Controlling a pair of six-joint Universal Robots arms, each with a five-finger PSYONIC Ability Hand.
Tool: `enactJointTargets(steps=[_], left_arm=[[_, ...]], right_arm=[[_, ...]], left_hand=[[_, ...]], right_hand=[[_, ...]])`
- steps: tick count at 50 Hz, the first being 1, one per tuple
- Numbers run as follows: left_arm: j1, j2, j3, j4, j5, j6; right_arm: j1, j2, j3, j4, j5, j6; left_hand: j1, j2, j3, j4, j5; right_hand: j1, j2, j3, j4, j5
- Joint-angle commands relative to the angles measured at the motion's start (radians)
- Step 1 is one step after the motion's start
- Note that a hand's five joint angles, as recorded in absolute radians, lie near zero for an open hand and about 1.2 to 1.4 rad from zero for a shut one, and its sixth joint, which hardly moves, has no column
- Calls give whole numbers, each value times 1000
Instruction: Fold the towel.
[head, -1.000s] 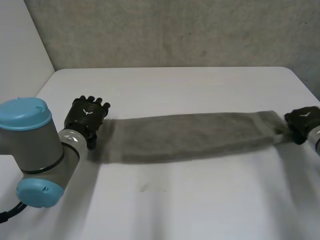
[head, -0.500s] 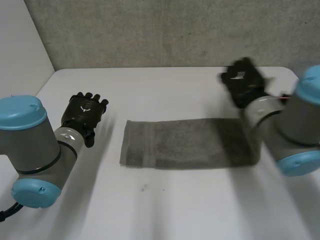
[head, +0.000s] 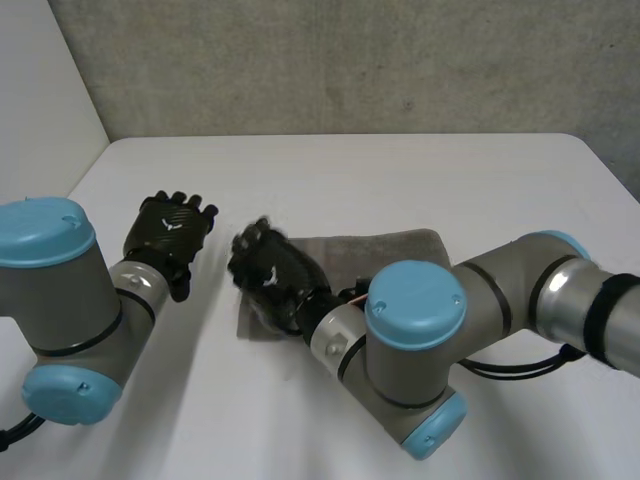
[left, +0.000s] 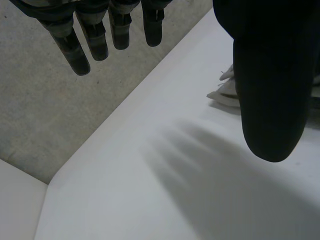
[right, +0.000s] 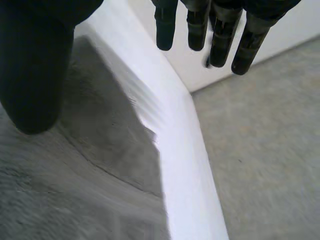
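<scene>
The grey towel (head: 395, 247) lies doubled over itself in the middle of the white table (head: 400, 170). My right arm reaches across it, and my right hand (head: 270, 275) hovers over the towel's left end, open. In the right wrist view its fingers (right: 220, 35) are straight, holding nothing, with the towel (right: 60, 200) under the palm. My left hand (head: 172, 228) hovers open over the table just left of the towel, apart from it. In the left wrist view a towel corner (left: 224, 92) shows behind the thumb (left: 270, 75).
A grey textured wall (head: 350, 60) runs along the table's far edge, and a white wall (head: 40, 100) stands at the left. My right arm's elbow (head: 415, 350) hangs over the table's front middle. Bare table lies at the back and far right.
My right hand swept from the far right to the left with the towel's right end, laid it over the left end and opened. The towel is half as long. My left hand stayed.
</scene>
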Motion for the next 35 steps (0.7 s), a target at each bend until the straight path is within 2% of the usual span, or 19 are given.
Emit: enactJointTargets(steps=[1, 2, 4, 7, 9, 16, 18, 20, 21, 23, 24, 25, 26, 28, 35], left_arm=[[-17, 17, 5, 2, 4, -19], [-17, 17, 5, 2, 4, -19], [-50, 21, 18, 4, 5, -48], [-75, 21, 29, 5, 7, -65], [-119, 21, 49, 5, 10, -96], [-172, 3, 72, 5, 9, -111], [-178, -2, 74, 5, 9, -110], [-179, -13, 74, 5, 9, -111], [-179, -13, 74, 5, 9, -111], [-178, -17, 72, 5, 9, -111], [-178, -17, 72, 5, 9, -111], [-178, -17, 69, 5, 7, -111], [-178, -17, 69, 5, 7, -111], [-173, -17, 63, 5, 7, -111], [-162, -8, 45, 5, 4, -113]], right_arm=[[-105, -194, 101, 15, 130, 237], [-105, -194, 101, 15, 130, 237], [-174, -264, 164, 60, 132, 349], [-205, -286, 189, 94, 132, 394], [-277, -301, 228, 164, 132, 463], [-424, -306, 330, 241, 116, 504], [-449, -303, 356, 239, 109, 503], [-495, -289, 394, 219, 69, 501], [-495, -289, 394, 219, 69, 501], [-526, -251, 411, 181, 22, 500], [-526, -251, 411, 181, 21, 500], [-533, -233, 409, 169, 5, 500], [-533, -232, 409, 169, 4, 500], [-538, -211, 393, 169, -14, 503], [-536, -237, 367, 163, -3, 501]], left_hand=[[-1, 10, 8, 6, -27], [-1, 10, 8, 6, -27], [-1, 10, 8, 6, -27], [-1, 10, 8, 6, -27], [-1, 10, 8, 6, -27], [-1, 10, 8, 6, -27], [-1, 10, 8, 6, -27], [-1, 10, 8, 6, -27], [-1, 10, 8, 6, -27], [-1, 10, 8, 6, -27], [-1, 10, 8, 6, -27], [-1, 10, 8, 6, -27], [-1, 10, 8, 6, -27], [-1, 10, 8, 6, -27], [-1, 10, 8, 6, -27]], right_hand=[[-38, -65, -61, -66, -75], [-38, -65, -61, -66, -75], [-38, -65, -61, -66, -75], [-38, -65, -61, -66, -75], [-38, -65, -61, -66, -75], [8, -19, -15, -21, -30], [84, 57, 61, 56, 47], [320, 294, 298, 292, 283], [322, 295, 299, 294, 285], [543, 517, 521, 515, 506], [545, 518, 522, 517, 508], [769, 742, 746, 741, 732], [771, 744, 748, 743, 734], [1145, 1118, 1122, 1117, 1108], [1184, 1157, 1161, 1156, 1147]])
